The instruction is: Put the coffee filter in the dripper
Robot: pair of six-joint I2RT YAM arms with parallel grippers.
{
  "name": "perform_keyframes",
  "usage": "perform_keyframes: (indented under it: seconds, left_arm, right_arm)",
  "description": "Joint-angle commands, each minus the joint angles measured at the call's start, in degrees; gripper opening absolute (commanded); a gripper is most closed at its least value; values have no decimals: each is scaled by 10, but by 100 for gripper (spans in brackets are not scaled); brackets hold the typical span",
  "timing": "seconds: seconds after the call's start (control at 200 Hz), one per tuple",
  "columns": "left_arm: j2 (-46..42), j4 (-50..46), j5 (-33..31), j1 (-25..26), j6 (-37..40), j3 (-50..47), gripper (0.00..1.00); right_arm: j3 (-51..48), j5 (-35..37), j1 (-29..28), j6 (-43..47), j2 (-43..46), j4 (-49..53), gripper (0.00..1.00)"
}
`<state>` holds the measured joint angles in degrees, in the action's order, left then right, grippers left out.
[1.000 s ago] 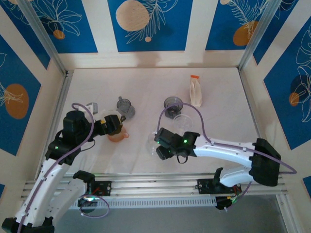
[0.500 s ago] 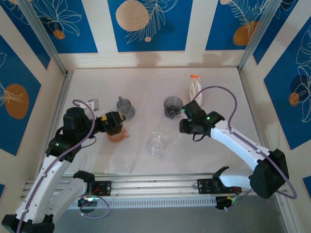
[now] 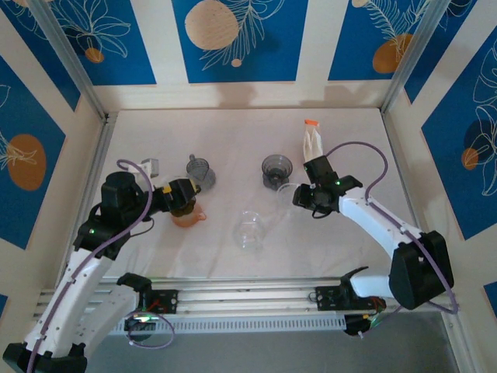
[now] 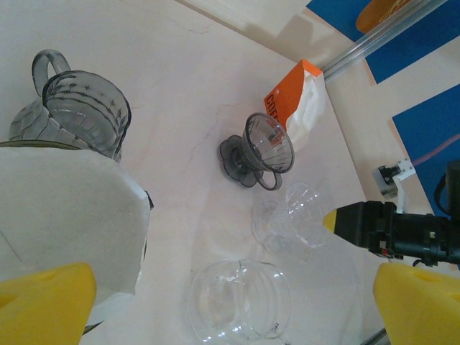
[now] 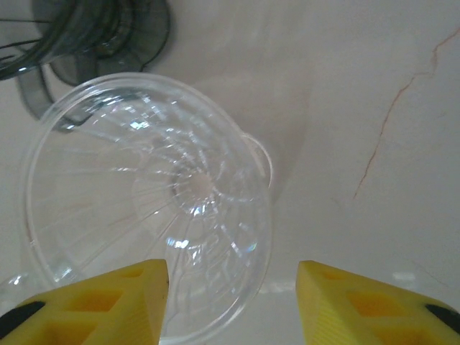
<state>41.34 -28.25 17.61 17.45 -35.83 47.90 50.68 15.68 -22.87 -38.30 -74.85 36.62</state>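
Coffee filter [image 4: 68, 215] lay lower left of left wrist view, beside left gripper [image 4: 230, 305], whose jaws were spread wide, released. Likely light, floppy, easily creased; pinch rim edge gently. Right gripper [image 5: 230, 295] hovered parted, empty, over clear dripper [image 5: 151, 194].

The filter pack [image 3: 312, 146] stands at the far right of the table [image 3: 233, 132]. Just left of it, a little nearer, stands a dripper on a base [image 3: 276, 169]. A second dripper [image 3: 289, 194] lies just near of that one. A glass server stands nearer still, to the left. Further left stands a handled jug [image 3: 200, 169], with the coffee filter [image 4: 72, 208] just near of it.
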Motion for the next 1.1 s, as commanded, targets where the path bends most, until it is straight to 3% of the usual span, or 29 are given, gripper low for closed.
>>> perform_keyframes:
  seconds: [0.0, 0.12, 0.715, 1.095]
  left_arm:
    - [-6, 16, 13, -9, 10, -4, 99]
    - [-8, 15, 10, -9, 10, -4, 99]
    - [-7, 16, 10, -9, 9, -10, 99]
    - [-7, 10, 9, -9, 15, -6, 99]
  right_arm:
    - [-4, -25, 10, -9, -22, -29, 49]
    - [-4, -38, 20, -5, -43, -42, 45]
    - [-9, -72, 46, 42, -28, -23, 0]
    - [26, -152, 44, 58, 78, 50, 0]
